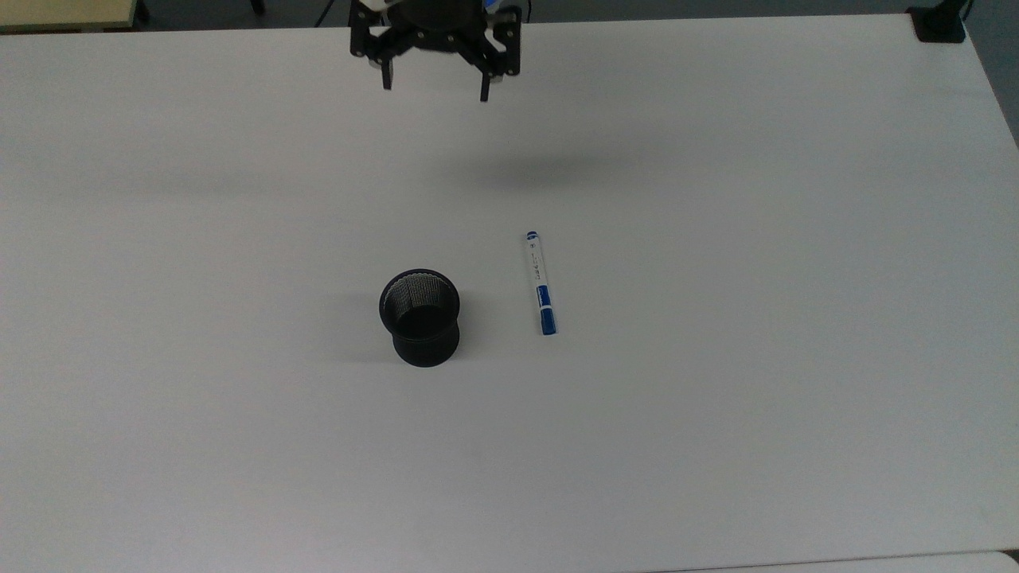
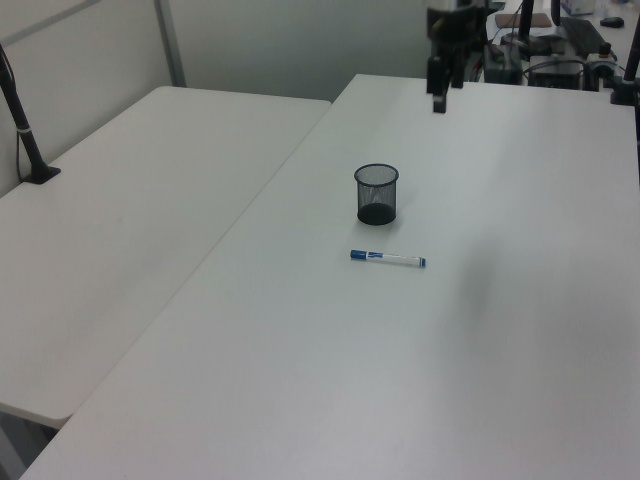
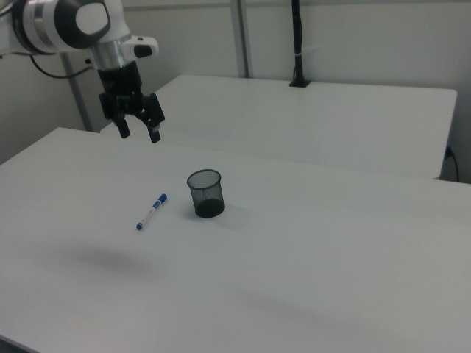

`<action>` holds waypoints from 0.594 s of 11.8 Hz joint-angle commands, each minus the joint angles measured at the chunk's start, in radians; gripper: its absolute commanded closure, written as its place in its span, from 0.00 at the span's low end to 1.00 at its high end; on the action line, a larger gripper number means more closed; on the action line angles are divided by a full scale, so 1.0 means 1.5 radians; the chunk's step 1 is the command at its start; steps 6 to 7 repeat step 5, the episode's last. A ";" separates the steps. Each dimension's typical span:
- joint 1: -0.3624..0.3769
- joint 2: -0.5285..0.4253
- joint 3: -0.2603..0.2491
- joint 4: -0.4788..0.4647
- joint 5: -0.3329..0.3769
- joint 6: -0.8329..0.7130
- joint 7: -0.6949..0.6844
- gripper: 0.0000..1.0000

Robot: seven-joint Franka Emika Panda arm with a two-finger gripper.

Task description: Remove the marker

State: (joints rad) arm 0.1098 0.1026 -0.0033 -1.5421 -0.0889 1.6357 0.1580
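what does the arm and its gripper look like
In the right view the arm has glossy white rounded shells with a dark grey round cap at the joint, and a thin dark cable loops beside it. The gripper is black, an angular linkage ending in two slim black fingers, as the top view also shows.

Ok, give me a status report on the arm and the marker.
Gripper open, empty, raised above table. White marker with blue cap flat on white table, beside black mesh cup, not touching. Nothing in the way.
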 commanded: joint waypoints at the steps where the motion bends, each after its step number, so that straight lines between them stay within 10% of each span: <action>1: -0.018 -0.067 0.001 -0.056 0.016 -0.041 -0.025 0.00; 7: -0.032 -0.075 0.000 -0.053 0.017 -0.050 -0.025 0.00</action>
